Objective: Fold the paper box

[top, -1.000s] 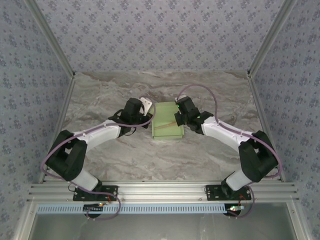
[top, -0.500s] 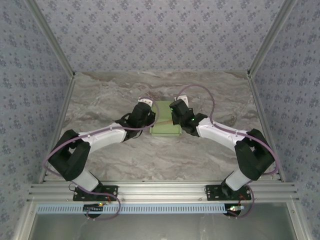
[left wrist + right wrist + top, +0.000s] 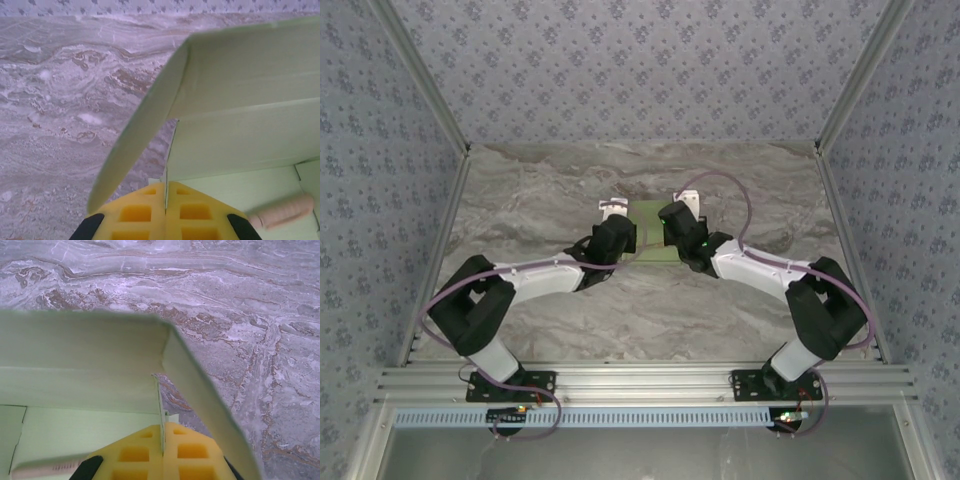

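The paper box [image 3: 649,236] is pale green card lying mid-table between my two grippers. My left gripper [image 3: 631,240] is at its left side and my right gripper [image 3: 667,232] at its right. In the left wrist view the yellow fingers [image 3: 135,212] are shut on a thin upright card wall of the paper box [image 3: 240,105], and a side flap curls up to the left. The right gripper [image 3: 163,429] pinches the opposite upright wall of the paper box [image 3: 80,365] the same way. A tan stick [image 3: 282,212] lies on the box floor, seen again as the stick [image 3: 47,467].
The marble table [image 3: 530,200] stretches around the box on every side. Aluminium posts and patterned walls enclose it, and a metal rail [image 3: 640,380] carrying both arm bases runs along the near edge.
Both grippers have moved slightly up and farther from the bases, drawing the box's side walls up. The green card looks narrower from above than a second ago.
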### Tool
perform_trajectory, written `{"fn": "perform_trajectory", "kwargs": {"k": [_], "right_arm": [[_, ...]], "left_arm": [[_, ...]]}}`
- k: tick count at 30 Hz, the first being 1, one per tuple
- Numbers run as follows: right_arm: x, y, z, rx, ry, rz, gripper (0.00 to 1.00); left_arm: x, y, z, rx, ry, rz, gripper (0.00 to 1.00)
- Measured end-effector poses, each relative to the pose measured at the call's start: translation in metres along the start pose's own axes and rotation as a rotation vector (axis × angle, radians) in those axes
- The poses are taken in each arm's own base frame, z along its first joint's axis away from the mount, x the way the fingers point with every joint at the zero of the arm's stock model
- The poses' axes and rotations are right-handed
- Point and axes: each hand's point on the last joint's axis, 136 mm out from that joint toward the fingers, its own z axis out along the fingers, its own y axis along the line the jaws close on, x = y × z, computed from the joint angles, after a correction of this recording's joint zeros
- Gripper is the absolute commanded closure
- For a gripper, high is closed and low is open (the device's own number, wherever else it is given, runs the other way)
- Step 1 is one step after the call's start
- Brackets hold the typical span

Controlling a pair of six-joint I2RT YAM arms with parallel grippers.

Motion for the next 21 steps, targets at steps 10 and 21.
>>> {"fn": "perform_trajectory", "kwargs": {"k": [10,21], "right_arm": [[0.002,0.003,0.008,0.003,-0.011,0.009,0.96],[0.02,0.0,0.014,-0.003,-0.005,0.053,0.96]], "left_arm": [[0.007,0.002,0.009,-0.055,-0.052,-0.003,0.99],[0.024,-0.002,0.003,-0.069,-0.094,0.005,0.99]]}}
